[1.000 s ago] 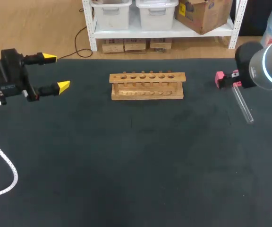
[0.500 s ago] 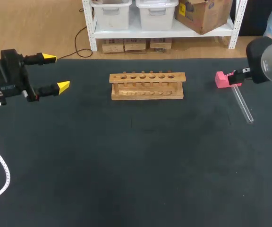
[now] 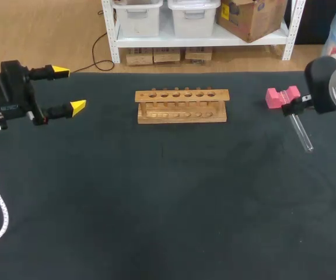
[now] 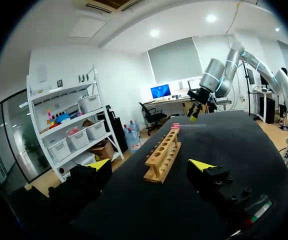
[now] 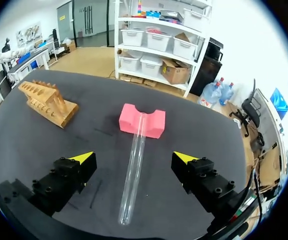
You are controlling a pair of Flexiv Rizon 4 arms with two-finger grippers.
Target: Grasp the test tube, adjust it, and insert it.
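A black desk [image 3: 168, 204] stands on a tan floor [image 3: 39, 35]. Just behind it, a white shelf rack [image 3: 203, 41] carries white plastic bins [image 3: 137, 14] and a cardboard box [image 3: 251, 17]. The walls [image 4: 119, 75] are white, and round ceiling lights [image 4: 155, 33] glow overhead.

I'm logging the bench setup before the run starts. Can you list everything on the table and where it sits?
test tube: one, clear, right side of the table, one end propped in the pink block's notch, the other on the table
pink block: one, pink, notched, far right, right of the rack
wooden rack: one, light wood, six top holes, no tubes in it, far middle of the table
table: one, black top
white hose: one, trailing from the left arm along the table's left edge
left gripper: one, black with yellow tips, fingers open, far left, apart from everything
right gripper: one, fingers open, one on each side of the test tube, not touching it
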